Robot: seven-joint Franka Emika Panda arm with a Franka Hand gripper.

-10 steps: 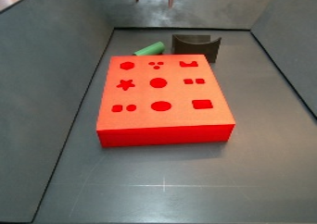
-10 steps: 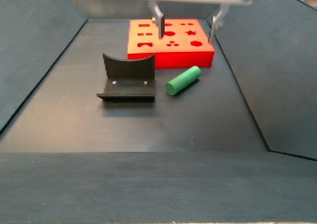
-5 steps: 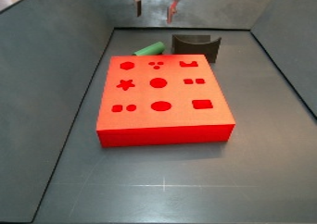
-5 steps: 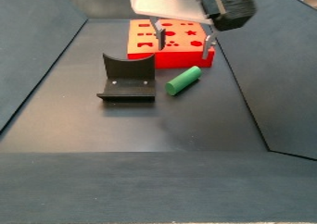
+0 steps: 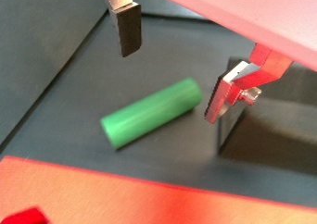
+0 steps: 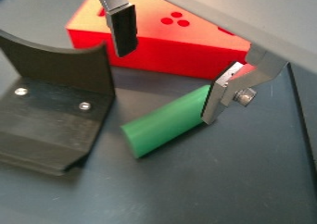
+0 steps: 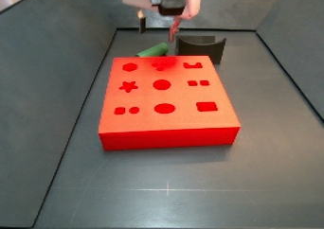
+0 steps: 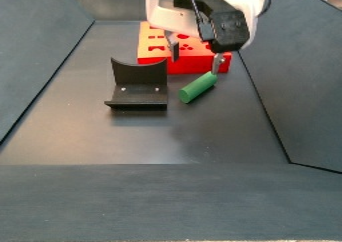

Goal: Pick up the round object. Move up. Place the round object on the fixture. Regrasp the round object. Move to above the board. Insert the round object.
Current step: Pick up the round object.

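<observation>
In a side view the fixture (image 8: 136, 84) stands at the left on the dark floor (image 8: 160, 136), its curved upright wall toward the board and its base plate flat toward the camera. Just right of it, with a gap between, the green peg (image 8: 199, 86) lies on its side on the floor, slanted, its far end pointing toward the board (image 8: 201, 58). The board lies beyond both, at the far end of the floor, and the peg's far end comes close to the board's near edge.

The gripper (image 8: 197, 51) hangs above the peg's far end, in front of the board's near face. Its jaws stand wide apart with nothing between them; both wrist views show the two fingers spread and the peg below in the gap, slanted across it. In a wrist view one finger (image 6: 122, 29) hangs clear of the peg on the board's side, and the other finger (image 6: 227, 91) sits at the peg's (image 6: 170, 123) end; whether it touches cannot be told.

In the opposite side view the board (image 7: 165, 101) fills the middle, with only a little of the peg (image 7: 154, 50) showing past its far left edge, the fixture (image 7: 202, 47) at the far right of it, and the gripper (image 7: 169, 29) coming down between them.
</observation>
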